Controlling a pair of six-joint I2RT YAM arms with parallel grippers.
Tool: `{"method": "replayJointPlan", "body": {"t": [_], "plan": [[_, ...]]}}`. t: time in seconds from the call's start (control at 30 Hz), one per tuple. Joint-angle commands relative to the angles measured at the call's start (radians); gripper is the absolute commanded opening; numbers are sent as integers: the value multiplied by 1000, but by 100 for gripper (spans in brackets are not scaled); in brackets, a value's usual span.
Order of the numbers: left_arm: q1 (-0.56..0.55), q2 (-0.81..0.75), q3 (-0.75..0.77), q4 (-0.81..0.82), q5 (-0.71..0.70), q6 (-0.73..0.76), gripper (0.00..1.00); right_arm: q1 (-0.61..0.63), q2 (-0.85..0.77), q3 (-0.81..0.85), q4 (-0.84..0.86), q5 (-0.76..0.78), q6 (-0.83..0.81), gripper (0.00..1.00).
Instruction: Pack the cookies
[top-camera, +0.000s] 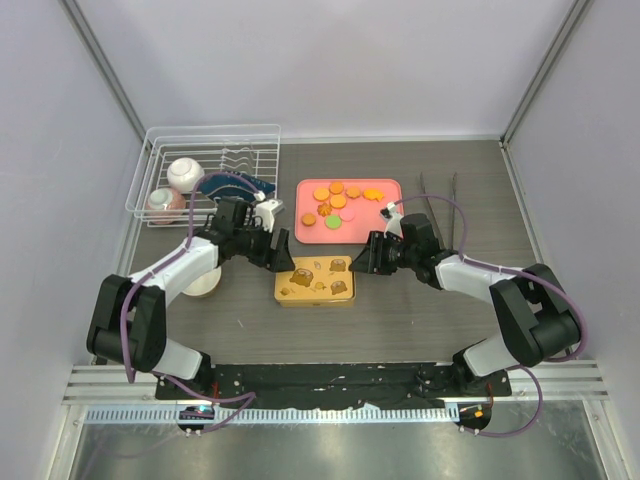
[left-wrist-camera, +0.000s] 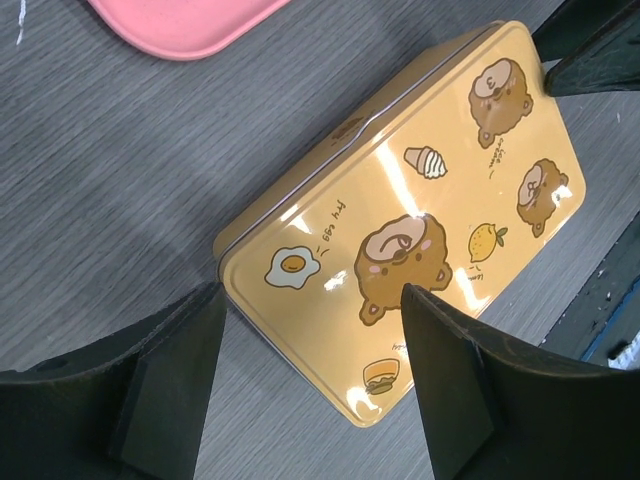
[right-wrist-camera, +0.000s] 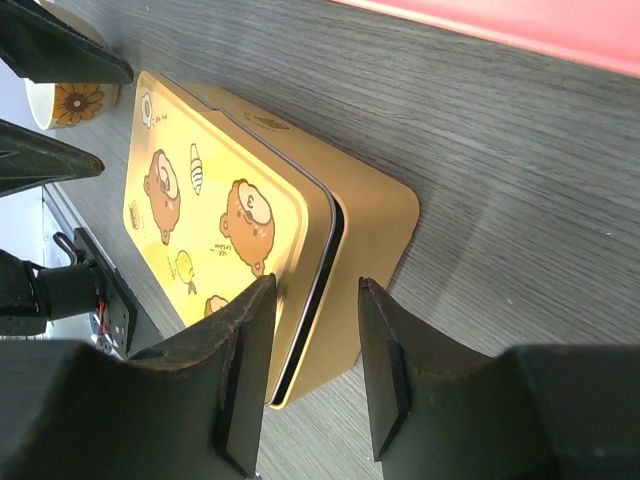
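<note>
The cookies (top-camera: 343, 203), mostly orange with one green, lie on the pink tray (top-camera: 306, 232), just beyond both tools. The tools sit at opposite ends of the yellow tin (top-camera: 315, 283), which rests on the tabletop in front of the tray with its lid on. The left tool (left-wrist-camera: 310, 292) is spread wide over one end of the tin, released, while the right tool (right-wrist-camera: 316, 285) straddles the edge of the other end through a narrow gap, and I cannot tell whether it pinches.
</note>
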Motion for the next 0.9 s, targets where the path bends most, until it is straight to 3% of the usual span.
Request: {"method": "replayJointPlan", "body": {"t": [0.0, 0.63, 0.87], "plan": [[-5, -60, 28, -35, -33, 21, 76, -5, -35, 31, 20, 13, -17, 44], [-5, -68, 30, -158, -1, 20, 94, -14, -85, 52, -28, 22, -67, 51], [-5, -35, 27, -153, 32, 3, 96, -16, -99, 82, -100, 38, -130, 62]]}}
